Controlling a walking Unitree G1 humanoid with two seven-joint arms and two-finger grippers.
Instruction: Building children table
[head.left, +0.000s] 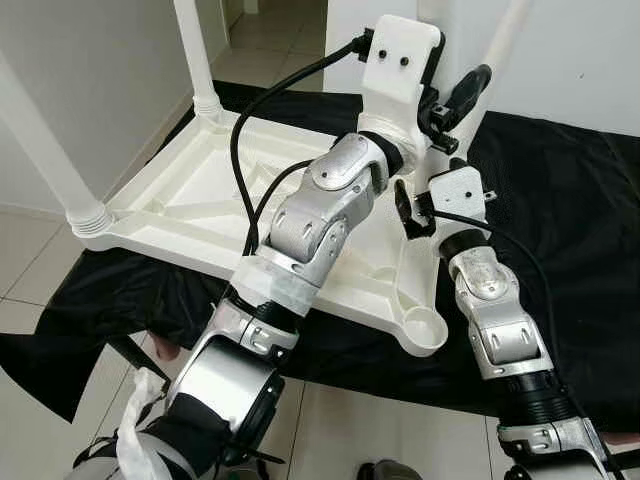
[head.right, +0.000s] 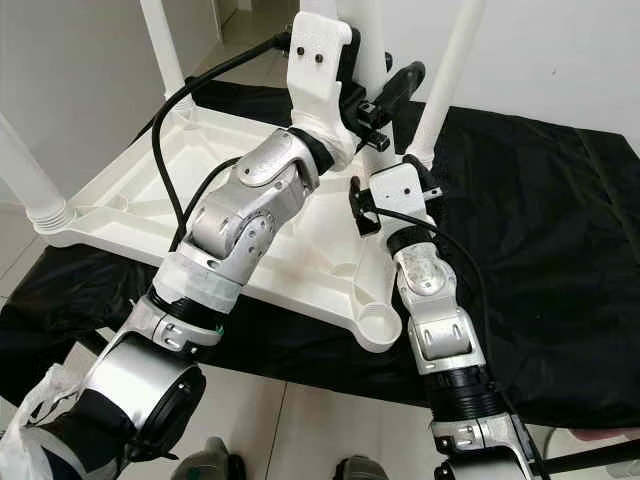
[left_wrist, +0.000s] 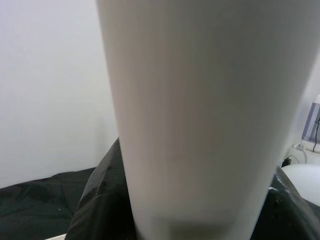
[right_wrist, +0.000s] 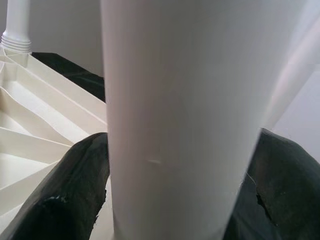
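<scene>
A white plastic table (head.left: 190, 200) lies upside down on a black cloth (head.left: 570, 210). Legs stand screwed in at its near left corner (head.left: 45, 150), far left corner (head.left: 195, 50) and far right corner (head.left: 505, 45). The near right corner socket (head.left: 425, 328) is empty. A loose white table leg (right_wrist: 175, 100) stands upright over the right side of the table. My left gripper (head.right: 388, 92) is shut on it higher up, reaching across from the left. My right gripper (right_wrist: 172, 195) is open around it lower down, a black finger (right_wrist: 60, 200) on each side. The leg's lower end is hidden.
The cloth covers a low surface whose front edge is close to my body. Pale tiled floor (head.left: 25, 270) lies to the left and in front. A white wall (head.right: 560, 50) rises behind the table, with a doorway (head.left: 270, 30) at the far left.
</scene>
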